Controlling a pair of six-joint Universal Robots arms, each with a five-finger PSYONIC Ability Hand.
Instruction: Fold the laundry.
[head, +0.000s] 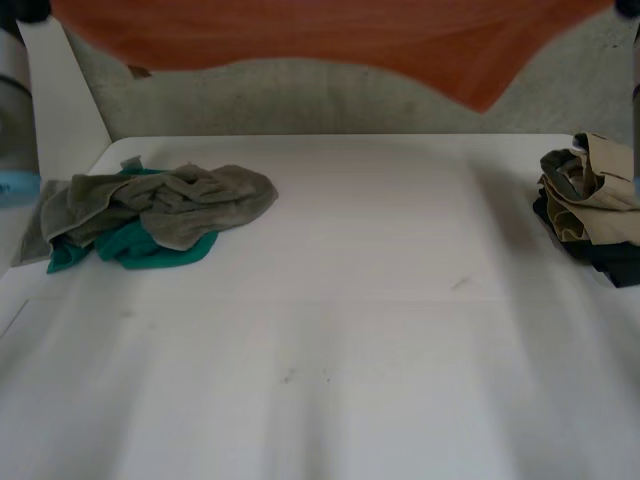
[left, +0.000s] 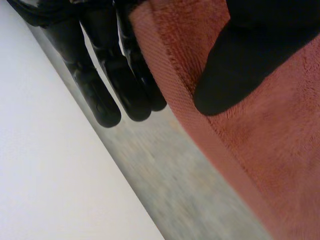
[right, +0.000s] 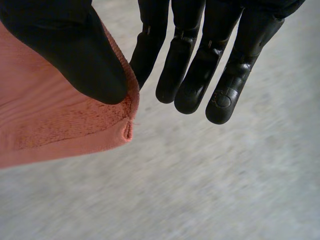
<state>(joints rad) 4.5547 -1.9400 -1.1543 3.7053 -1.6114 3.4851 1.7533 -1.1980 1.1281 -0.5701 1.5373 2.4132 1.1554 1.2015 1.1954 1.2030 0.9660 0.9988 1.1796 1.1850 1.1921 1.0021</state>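
1. Both hands pinch the orange towel (head: 330, 40) at twelve o'clock: left hand (left: 240, 60) its edge, right hand (right: 75, 55) a corner.
2. White table (head: 360, 300) spreads open between grey-teal heap (head: 150, 215) at nine o'clock, tan heap (head: 595, 190) at three.

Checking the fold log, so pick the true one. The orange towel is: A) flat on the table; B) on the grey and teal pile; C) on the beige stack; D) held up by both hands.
D: the left hand and right hand each pinch the orange towel, which hangs clear of the table.
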